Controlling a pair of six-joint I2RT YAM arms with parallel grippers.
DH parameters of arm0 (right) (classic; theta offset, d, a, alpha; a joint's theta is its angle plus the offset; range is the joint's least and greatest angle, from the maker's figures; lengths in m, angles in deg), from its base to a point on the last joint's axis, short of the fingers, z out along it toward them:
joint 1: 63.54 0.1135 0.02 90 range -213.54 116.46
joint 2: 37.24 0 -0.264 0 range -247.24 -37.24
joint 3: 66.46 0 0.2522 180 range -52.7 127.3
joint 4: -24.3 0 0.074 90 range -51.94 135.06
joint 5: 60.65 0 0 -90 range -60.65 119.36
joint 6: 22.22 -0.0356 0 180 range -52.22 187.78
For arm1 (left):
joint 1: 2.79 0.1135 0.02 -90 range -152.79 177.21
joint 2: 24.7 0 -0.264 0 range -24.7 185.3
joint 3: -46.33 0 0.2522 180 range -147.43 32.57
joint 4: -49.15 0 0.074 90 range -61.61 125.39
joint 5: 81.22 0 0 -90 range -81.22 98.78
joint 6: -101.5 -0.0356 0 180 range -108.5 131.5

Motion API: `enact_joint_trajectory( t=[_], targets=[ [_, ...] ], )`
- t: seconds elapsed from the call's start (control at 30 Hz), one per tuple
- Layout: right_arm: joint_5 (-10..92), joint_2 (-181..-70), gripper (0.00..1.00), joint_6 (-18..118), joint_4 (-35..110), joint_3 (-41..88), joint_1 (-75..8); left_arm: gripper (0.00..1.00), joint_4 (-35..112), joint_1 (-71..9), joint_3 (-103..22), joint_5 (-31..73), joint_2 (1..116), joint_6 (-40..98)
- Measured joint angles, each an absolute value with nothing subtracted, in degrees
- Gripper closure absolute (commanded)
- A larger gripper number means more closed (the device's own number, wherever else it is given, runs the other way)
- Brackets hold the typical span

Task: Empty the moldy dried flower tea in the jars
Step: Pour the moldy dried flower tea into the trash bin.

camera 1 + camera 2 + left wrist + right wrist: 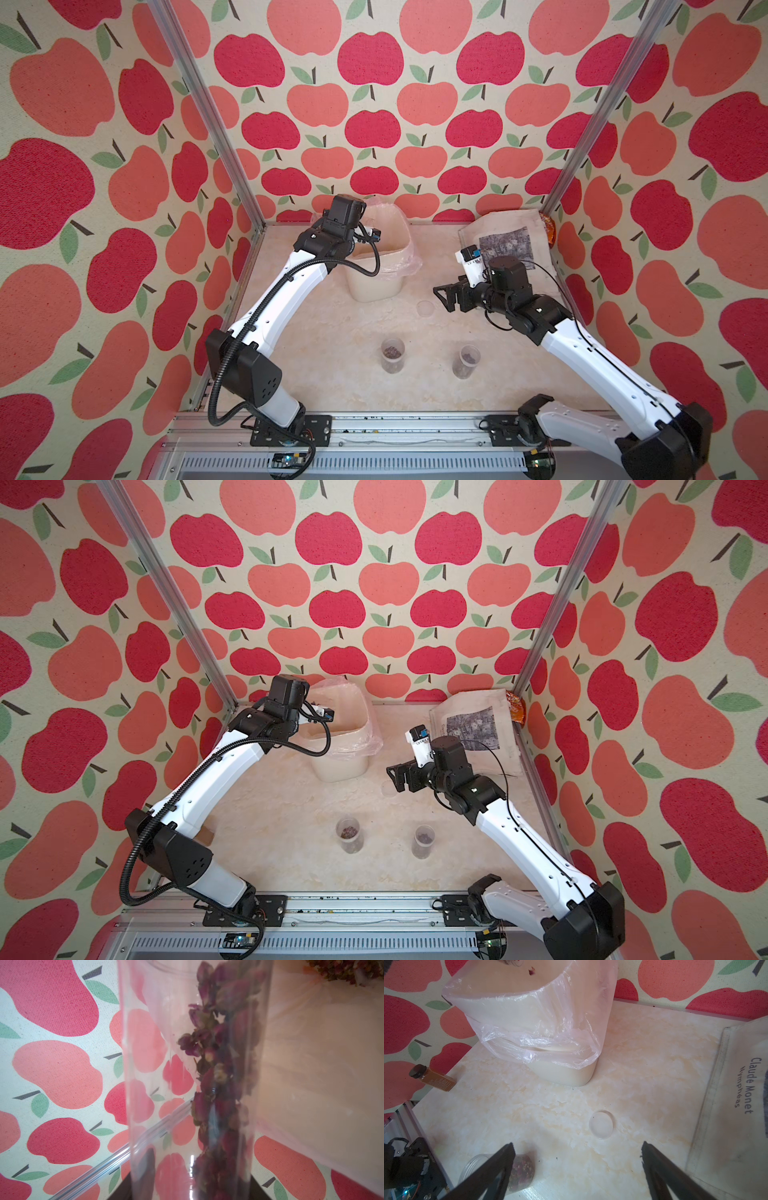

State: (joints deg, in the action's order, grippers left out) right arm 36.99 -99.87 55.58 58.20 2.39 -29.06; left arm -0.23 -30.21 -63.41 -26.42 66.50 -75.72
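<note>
Tea (224,1064) lines the jar (145,1084) the left hand (191,1192) clamps, tipped over the bin (566,1072) to pour; right hand (577,1146) gapes, empty.

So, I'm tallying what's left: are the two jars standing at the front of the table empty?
No, in a top view the left jar and the right jar each show dark tea inside.

- Both top views look steeply down onto the whole cream marbled table (316,332) (270,812), nearly identical.
- Left wrist view sits right against a clear plastic cylindrical jar (145,1064).
- Right wrist view faces the cream plastic-lined bin (566,1076) across the table.
</note>
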Motion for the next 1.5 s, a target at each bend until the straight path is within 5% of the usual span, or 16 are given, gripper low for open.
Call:
enact_joint_trajectory(
  t=[1.5],
  targets=[
    [40.0,-100.3,0.01,54.7,58.0,1.6,-29.1,1.00,11.9,-30.0,-56.7,-23.1,65.5,-81.9]
  ],
)
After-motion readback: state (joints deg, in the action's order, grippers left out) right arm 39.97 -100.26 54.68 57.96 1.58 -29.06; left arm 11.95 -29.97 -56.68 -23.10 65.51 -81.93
